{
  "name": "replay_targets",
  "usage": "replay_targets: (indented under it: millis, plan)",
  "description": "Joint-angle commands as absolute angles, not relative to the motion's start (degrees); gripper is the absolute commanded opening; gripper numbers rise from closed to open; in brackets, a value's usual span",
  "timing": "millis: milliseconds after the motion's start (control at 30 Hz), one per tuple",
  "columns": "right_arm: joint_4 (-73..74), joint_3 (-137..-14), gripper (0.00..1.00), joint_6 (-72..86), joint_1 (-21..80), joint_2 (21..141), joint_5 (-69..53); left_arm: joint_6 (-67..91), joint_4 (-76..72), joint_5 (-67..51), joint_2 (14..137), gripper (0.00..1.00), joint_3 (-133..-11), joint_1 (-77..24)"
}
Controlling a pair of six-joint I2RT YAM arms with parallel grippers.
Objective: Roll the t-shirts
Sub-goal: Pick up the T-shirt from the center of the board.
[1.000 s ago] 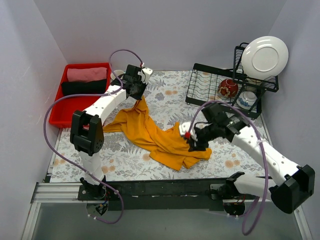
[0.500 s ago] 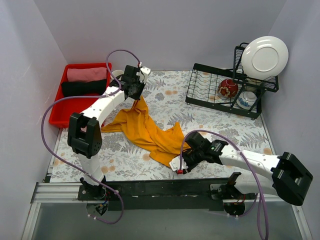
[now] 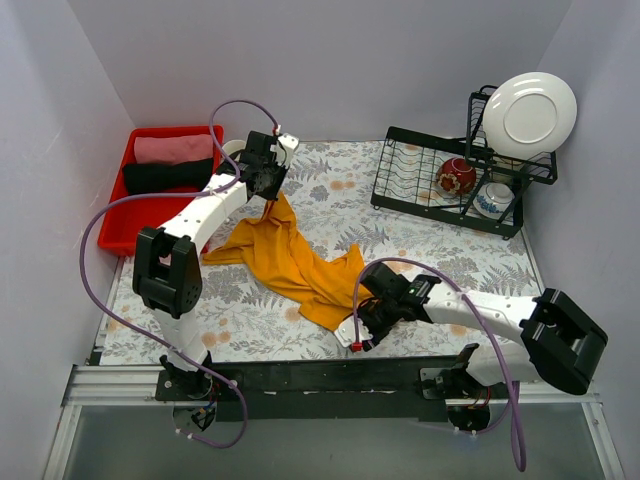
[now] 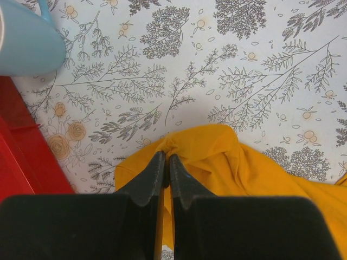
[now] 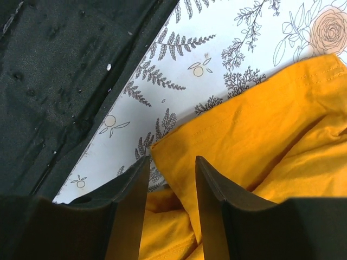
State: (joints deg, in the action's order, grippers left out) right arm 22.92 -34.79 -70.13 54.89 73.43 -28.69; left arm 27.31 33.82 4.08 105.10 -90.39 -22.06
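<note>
Bin (image 3: 115, 235): red, at the left edge of the table (image 3: 330, 195); it holds a pink bundle (image 3: 172, 148) and a black bundle (image 3: 165, 175) side by side (both look already rolled).
Mug (image 4: 27, 40): pale blue, just right of the bin's far corner.
Left jaws: pressed tight on a fold at the far end of the shirt (image 3: 290, 255), a little right of the bin's far half.
Shirt: orange and crumpled, on the table right of the bin, running from that pinch away from the bin toward the near edge; neither flat nor rolled.
Right jaws: partly open, astride the shirt's near hem corner, well right of the bin; cloth lies between them, but nothing shows a pinch.
Rack (image 3: 420, 170): black, far right of the bin, holding a white plate (image 3: 528, 112).
Change: a second ago the right arm (image 3: 480, 310) sat over the shirt's side farthest from the bin; it has since swung nearer the bin and down to the hem corner. The left jaws have crept slightly toward the bin.
Meaning: the arms seem to be taking opposite ends to stretch the shirt flat (rolling has not begun).
</note>
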Motion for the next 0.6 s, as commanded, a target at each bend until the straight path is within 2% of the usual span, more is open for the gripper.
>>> replay_targets:
  millis: [0, 267, 367, 400, 567]
  plan:
    - [24.09, -36.3, 0.47, -71.46, 55.55, 74.97, -30.59, 26.81, 32.87, 4.66, 102.57, 0.0, -91.4, -21.71]
    - [21.89, -35.6, 0.44, -70.75, 56.6, 77.87, -29.1, 26.54, 33.13, 4.75, 102.74, 0.0, -90.79, -21.71]
    - [20.57, -34.98, 0.32, -69.7, 56.6, 78.57, -27.78, 26.28, 33.05, 4.92, 102.83, 0.0, -90.79, -21.71]
    - [19.44, -34.89, 0.24, -69.0, 56.69, 78.4, -27.69, 26.28, 33.22, 4.92, 102.83, 0.0, -91.05, -21.71]
    - [22.84, -37.96, 0.07, -66.27, 56.43, 75.95, -23.4, 26.1, 34.27, 5.01, 102.22, 0.0, -92.72, -21.71]
